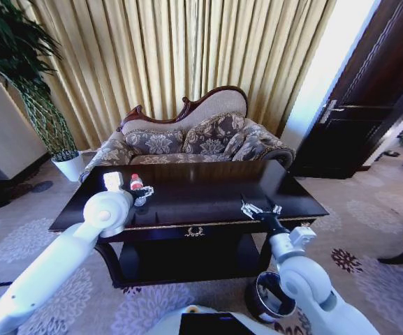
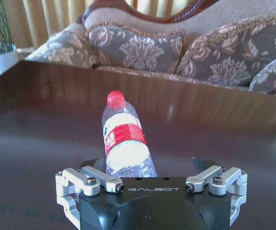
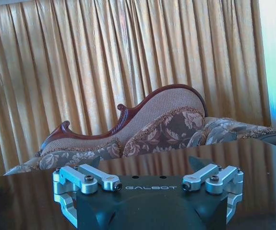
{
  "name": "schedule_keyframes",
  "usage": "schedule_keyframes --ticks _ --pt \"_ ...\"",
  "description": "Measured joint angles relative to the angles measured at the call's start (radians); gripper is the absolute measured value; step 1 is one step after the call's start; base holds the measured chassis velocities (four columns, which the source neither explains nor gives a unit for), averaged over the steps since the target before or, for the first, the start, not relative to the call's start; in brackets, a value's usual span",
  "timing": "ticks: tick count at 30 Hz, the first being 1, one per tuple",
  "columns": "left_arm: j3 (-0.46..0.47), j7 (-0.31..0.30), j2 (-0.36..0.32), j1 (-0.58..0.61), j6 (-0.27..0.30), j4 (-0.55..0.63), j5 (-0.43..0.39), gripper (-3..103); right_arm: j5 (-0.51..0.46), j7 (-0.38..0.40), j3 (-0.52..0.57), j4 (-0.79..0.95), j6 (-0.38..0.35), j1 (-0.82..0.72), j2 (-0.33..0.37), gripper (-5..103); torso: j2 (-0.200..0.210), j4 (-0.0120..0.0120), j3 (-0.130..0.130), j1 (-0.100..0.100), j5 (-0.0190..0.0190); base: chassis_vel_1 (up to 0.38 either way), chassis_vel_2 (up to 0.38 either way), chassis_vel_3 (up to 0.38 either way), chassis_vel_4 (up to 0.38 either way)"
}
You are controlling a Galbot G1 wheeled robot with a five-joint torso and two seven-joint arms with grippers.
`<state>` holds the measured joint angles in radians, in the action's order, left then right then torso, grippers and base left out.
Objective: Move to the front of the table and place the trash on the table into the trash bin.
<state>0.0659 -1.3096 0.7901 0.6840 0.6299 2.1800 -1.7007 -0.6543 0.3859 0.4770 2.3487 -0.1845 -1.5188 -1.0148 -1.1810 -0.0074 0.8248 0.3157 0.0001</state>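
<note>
My left gripper [image 2: 149,167] has its jaws spread wide, and the bottle [image 2: 126,141] lies between them on its side, base toward my palm and red cap pointing away at twelve o'clock. I cannot make out any contact yet; the fingertips [image 2: 202,164] sit just off either flank of the base. In the head view, that same left gripper [image 1: 144,192] sits over the table [image 1: 208,202] at about ten o'clock from the table's centre, with the bottle [image 1: 137,185] right at it.

My judgement on handling: the bottle is clear thin plastic and looks empty, so light, springy, and prone to dent or roll under a hard pinch. The round wall is slick, and the glossy tabletop will let it skid. I would close on the body just below the red label, where it is widest and fairly stiff, not at the tapering neck.

My right gripper [image 1: 260,209] hovers with jaws apart over the near edge of the table at about four o'clock from its centre, holding nothing.

Further out, the trash bin [image 1: 267,296] stands on the carpet at five o'clock, beside the table's right front leg and under my right arm. Beyond the table, at twelve, a sofa [image 1: 194,139].
</note>
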Motion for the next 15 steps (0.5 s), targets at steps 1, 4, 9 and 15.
schedule_keyframes --ticks 1,4,9,15 --pt "-0.002 -0.010 0.007 -0.002 -0.001 -0.003 -0.012 100 -0.002 0.000 0.001 0.000 0.002 0.001 0.001 100 0.000 0.0000 0.000 0.000 0.0000 0.000 0.000 0.000 0.000" --pt "-0.005 -0.030 0.017 -0.005 -0.004 -0.006 -0.030 100 -0.002 -0.001 0.001 0.000 0.003 -0.001 0.001 100 0.000 0.0000 0.000 0.000 0.0000 0.000 0.000 0.000 0.000" --pt "0.000 -0.042 0.021 -0.005 -0.005 -0.020 -0.034 100 -0.001 -0.002 0.003 -0.004 0.003 -0.004 0.006 100 0.000 0.0000 0.000 0.000 0.0000 0.000 0.000 0.000 0.000" --pt "0.012 -0.056 0.014 0.011 -0.005 -0.025 -0.033 100 0.003 -0.001 0.013 -0.016 0.003 -0.012 0.006 100 0.000 0.0000 0.000 0.000 -0.0001 0.000 0.000 0.000 0.000"
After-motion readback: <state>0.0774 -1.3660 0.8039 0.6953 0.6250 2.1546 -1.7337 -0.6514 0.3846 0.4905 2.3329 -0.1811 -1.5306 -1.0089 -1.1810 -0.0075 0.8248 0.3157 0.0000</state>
